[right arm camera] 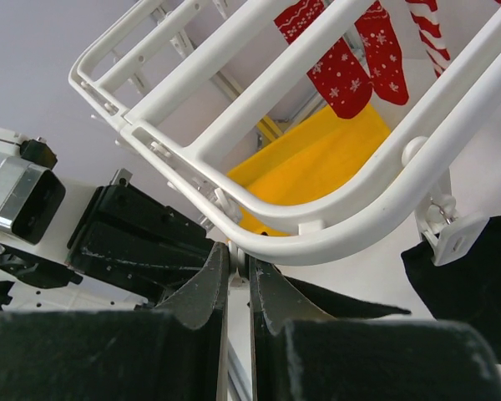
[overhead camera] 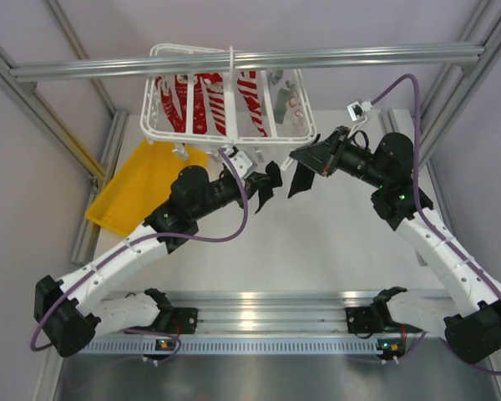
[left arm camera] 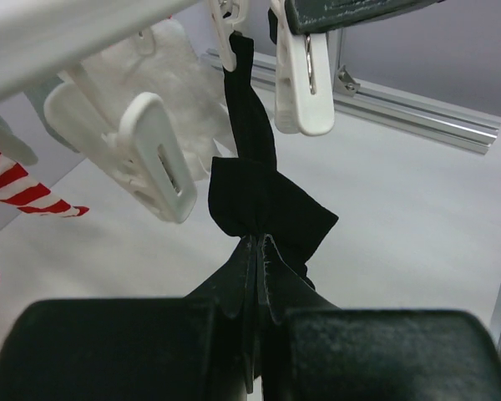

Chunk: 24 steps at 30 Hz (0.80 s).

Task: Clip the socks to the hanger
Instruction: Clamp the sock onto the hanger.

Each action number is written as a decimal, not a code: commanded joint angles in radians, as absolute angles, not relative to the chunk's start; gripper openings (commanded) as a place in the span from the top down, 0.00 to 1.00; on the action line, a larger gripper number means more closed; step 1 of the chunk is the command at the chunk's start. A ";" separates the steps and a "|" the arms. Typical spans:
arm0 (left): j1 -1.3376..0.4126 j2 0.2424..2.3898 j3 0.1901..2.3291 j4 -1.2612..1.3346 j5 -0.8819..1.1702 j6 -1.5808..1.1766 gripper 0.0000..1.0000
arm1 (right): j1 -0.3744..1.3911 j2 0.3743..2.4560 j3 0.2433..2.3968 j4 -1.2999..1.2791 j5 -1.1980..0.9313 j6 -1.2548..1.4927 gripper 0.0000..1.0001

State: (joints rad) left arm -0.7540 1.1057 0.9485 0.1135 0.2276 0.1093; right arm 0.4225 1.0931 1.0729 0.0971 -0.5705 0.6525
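Observation:
The white hanger (overhead camera: 163,125) hangs from a metal bar at the back, with small clips dangling below it. My left gripper (overhead camera: 257,189) is shut on a black sock (left arm camera: 263,196) just under the rack's front edge. The sock reaches up towards a clip at the top edge of the left wrist view; I cannot tell if that clip grips it. My right gripper (right arm camera: 240,251) is shut on a white clip's tab right under the hanger's rim (right arm camera: 351,225). A second black sock (right arm camera: 472,284) hangs from a clip (right arm camera: 451,238) to the right; it also shows in the top view (overhead camera: 301,180).
Red-and-white socks (overhead camera: 204,104) hang inside the rack. A yellow tray (overhead camera: 125,196) lies on the table left of the hanger. An aluminium cross bar (overhead camera: 359,57) runs above, frame posts stand at both sides. Loose white clips (left arm camera: 159,159) dangle close to my left gripper.

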 commanded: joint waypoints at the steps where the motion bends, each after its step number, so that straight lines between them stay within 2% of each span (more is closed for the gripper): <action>1: -0.765 1.106 1.000 0.219 0.218 0.094 1.00 | 0.413 1.069 1.068 0.133 -0.569 0.664 1.00; 24: -0.773 1.147 1.052 0.276 0.241 0.055 1.00 | 0.419 1.074 1.069 0.149 -0.591 0.655 1.00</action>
